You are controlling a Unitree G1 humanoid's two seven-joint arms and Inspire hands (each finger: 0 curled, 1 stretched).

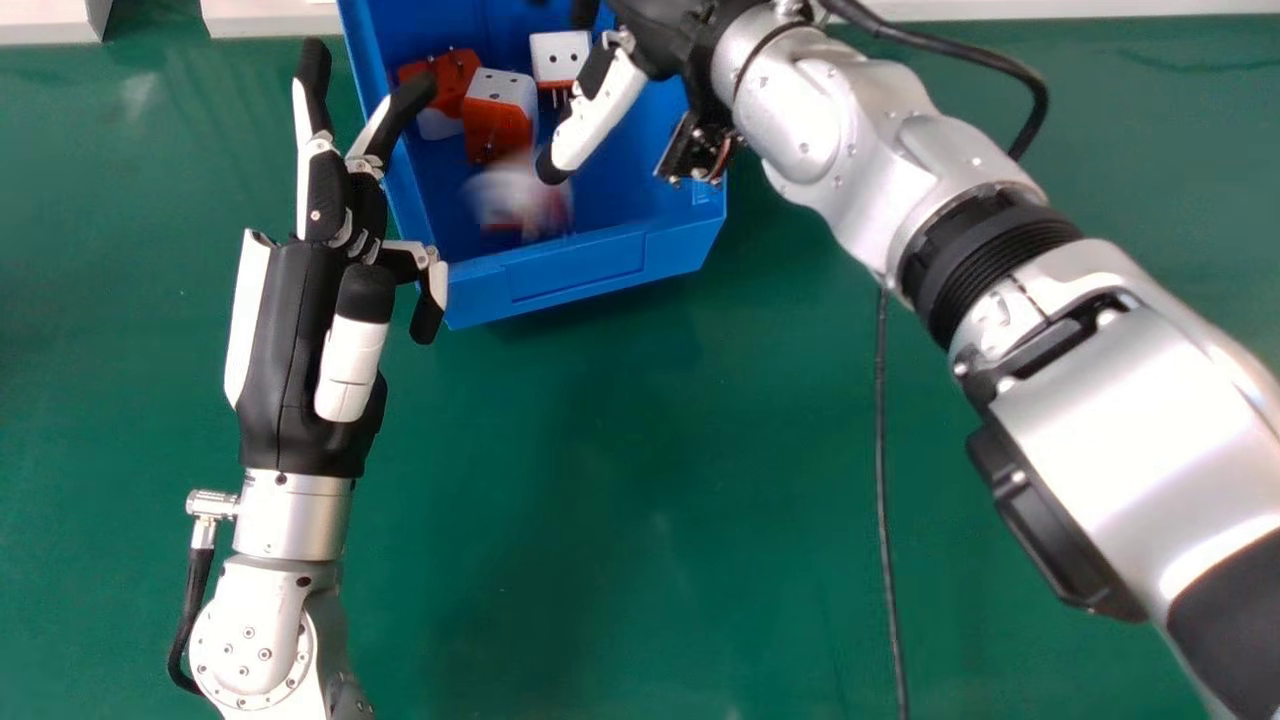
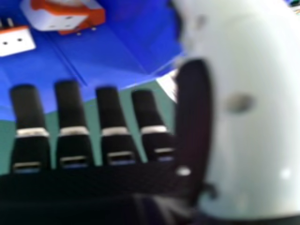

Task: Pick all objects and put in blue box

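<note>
Right hand (image 1: 603, 112): over the blue box (image 1: 575, 270), fingers straight and spread apart | Left hand (image 1: 285, 350): beside the box's left wall, fingers spread | Blocks: three orange-and-white blocks (image 1: 497, 130) near one another inside the box; a fourth block (image 1: 518, 198) inside, nearer the front wall | Box: on green table (image 1: 600, 500)

box (image 1: 580, 275) on counter (image 1: 600, 500) | in box, left: one adapter (image 1: 455, 72), second adapter (image 1: 500, 118) just beside it | in box, farther back: third adapter (image 1: 560, 52) | right of box, running nearer: cable (image 1: 882, 450)
</note>
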